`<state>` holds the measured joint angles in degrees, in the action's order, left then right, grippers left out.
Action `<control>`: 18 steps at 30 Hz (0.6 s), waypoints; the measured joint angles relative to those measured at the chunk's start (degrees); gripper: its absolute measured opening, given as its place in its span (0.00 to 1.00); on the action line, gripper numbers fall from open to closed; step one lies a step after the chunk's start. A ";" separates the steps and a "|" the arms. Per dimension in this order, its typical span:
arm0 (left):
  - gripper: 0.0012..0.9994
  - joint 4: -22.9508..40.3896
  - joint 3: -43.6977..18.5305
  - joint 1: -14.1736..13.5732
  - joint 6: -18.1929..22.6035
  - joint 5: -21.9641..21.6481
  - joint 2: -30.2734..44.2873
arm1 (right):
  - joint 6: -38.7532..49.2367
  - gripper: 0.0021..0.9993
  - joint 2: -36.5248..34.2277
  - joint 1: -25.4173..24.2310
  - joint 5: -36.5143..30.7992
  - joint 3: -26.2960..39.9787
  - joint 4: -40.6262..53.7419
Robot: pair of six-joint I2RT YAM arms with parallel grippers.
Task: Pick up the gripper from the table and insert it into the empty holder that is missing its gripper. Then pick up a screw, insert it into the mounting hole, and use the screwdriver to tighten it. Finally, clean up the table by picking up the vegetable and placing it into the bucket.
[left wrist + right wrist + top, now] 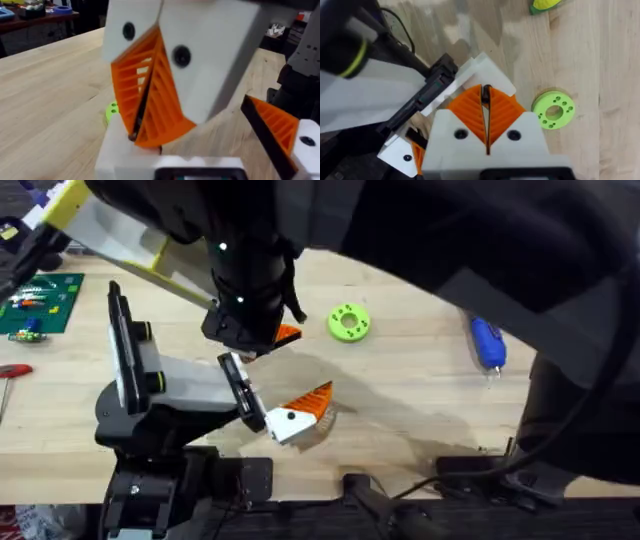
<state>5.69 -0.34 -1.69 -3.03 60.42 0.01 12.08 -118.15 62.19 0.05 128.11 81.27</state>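
Blocking the upper right of the overhead view: the right arm, a big dark blur reaching across to the holder (185, 380). From above, the right gripper (270, 335) is mostly under its own wrist, with just a sliver of orange poking out.

The right wrist view shows its pads pressed together with a hairline slit between them. In the left wrist view a thin dark strip is pinched in that slit. A white block sits just past the fingertips, and that reads as the gripper (495, 70) already set in the holder, with the fingertips holding a small dark screw at it. Its own orange pad is partly hidden behind the robot's pads.

The block sits right against the holder's black front bar (432, 87). A second white-and-orange finger (298, 415) with a black dot is at the bar's other end, ribs facing inward.

- green disc (348, 322): just beyond the right gripper
- screwdriver (488, 342): bright blue, well apart to the right, its tip partly under the arm's shadow
- vegetable (545, 5): yellow-green, cut off at the right wrist view's edge
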 joint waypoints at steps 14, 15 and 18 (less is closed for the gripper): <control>0.99 0.00 0.00 0.00 0.00 0.00 0.00 | 0.65 0.01 0.00 0.00 0.00 0.00 -0.11; 0.99 -0.02 0.00 0.00 0.00 -0.02 0.02 | 0.65 0.01 0.00 0.00 0.00 0.00 -0.13; 0.99 -0.02 0.00 0.00 0.00 -0.02 0.00 | 0.83 0.01 0.00 0.00 0.00 0.00 -0.13</control>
<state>5.67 -0.34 -1.69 -3.03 60.40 0.01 12.91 -118.15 62.19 0.05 128.11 81.14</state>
